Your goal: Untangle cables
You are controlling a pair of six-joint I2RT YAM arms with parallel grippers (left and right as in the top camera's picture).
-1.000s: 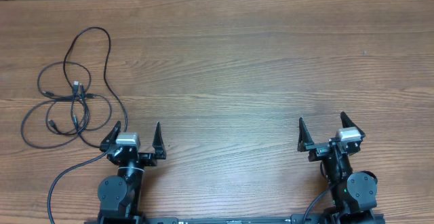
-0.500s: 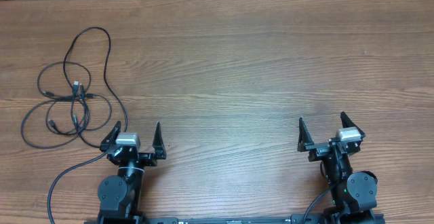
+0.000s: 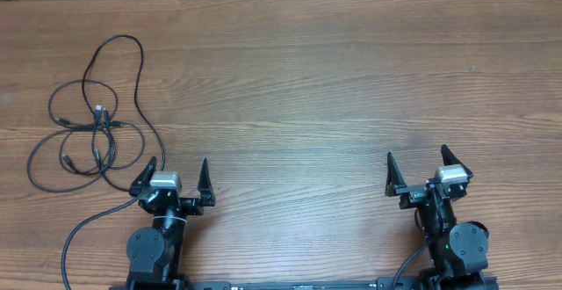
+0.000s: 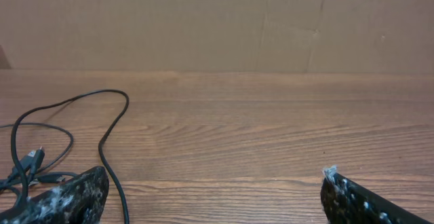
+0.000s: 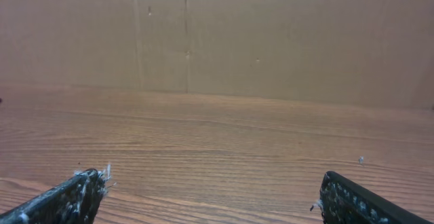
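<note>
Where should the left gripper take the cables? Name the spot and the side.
Probably the big far loop of the cables: it is a single strand lying flat, clear of the crossings in the tangle. Bring the open left gripper down from above on the loop's outer side, away from the tangle, jaws across the strand.

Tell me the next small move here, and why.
Probably the left gripper should reach forward and left toward the cables. Its jaws stand open and empty, the tangle lies just ahead on its side of the table, and the right gripper, also open, sits far across from it.
</note>
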